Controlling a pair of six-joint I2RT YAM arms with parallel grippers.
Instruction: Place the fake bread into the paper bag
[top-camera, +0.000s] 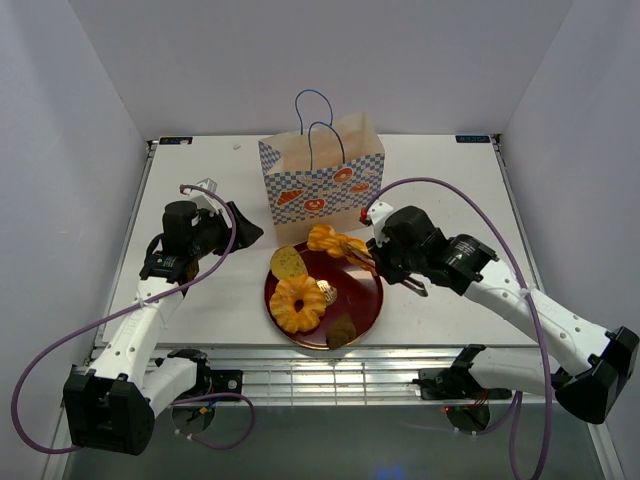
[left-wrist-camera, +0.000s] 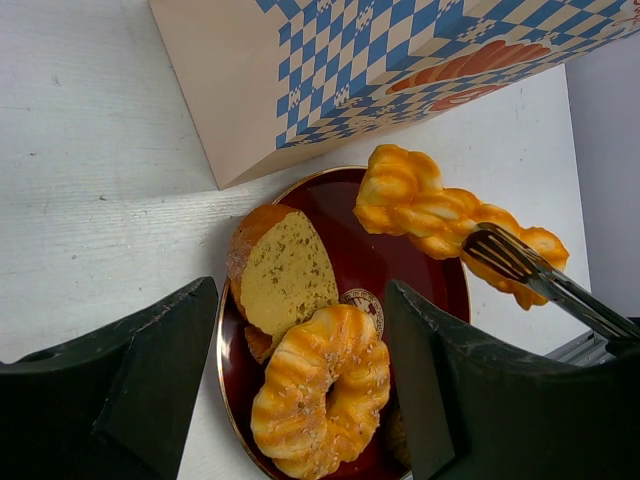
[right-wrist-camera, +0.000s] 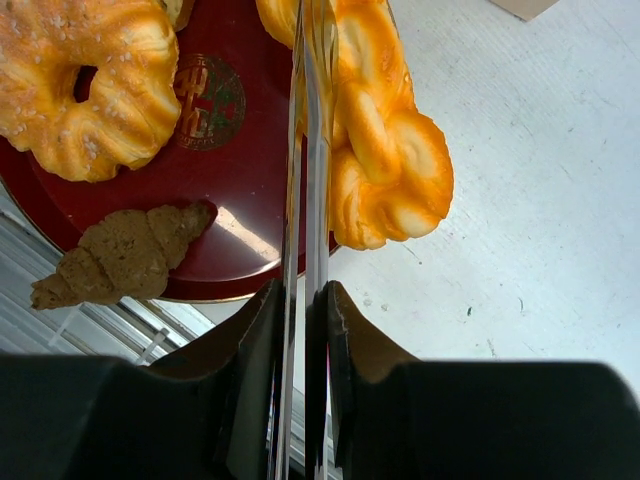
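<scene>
Top external view: we list one paper bag (top-camera: 322, 185), standing upright at the far middle of the white table (top-camera: 450, 190), mouth open, two cord handles up. Just in front of it lies a dark red plate (top-camera: 365, 295). On the plate are a ring pastry (top-camera: 298, 303) at the near left, a bread slice (top-camera: 287, 263) at the far left and a brown croissant (top-camera: 342, 331) on the near rim. A braided twist (top-camera: 335, 241) sits over the far right rim, between plate and bag and outside the bag. The right gripper (top-camera: 378, 258) reaches in from the right, clamped on metal tongs (top-camera: 357, 255) whose tips meet the twist. The left gripper (top-camera: 248, 228) hangs left of the bag, apart from everything.

Left wrist view: we note its two black fingers (left-wrist-camera: 150, 380) standing wide with nothing between them, above the slice and ring pastry. The bag's checkered band fills the top. The slotted tong ends (left-wrist-camera: 510, 255) pinch the twist (left-wrist-camera: 430, 210) near its right end; we cannot tell whether the twist rests on the rim or is lifted.

Right wrist view: we record both fingers (right-wrist-camera: 345, 330) pressed narrow against the tong blades (right-wrist-camera: 310, 150), which run up to the twist (right-wrist-camera: 385, 150). The twist overhangs the plate edge onto the table side. The ring pastry and croissant (right-wrist-camera: 125, 255) lie to the left.
</scene>
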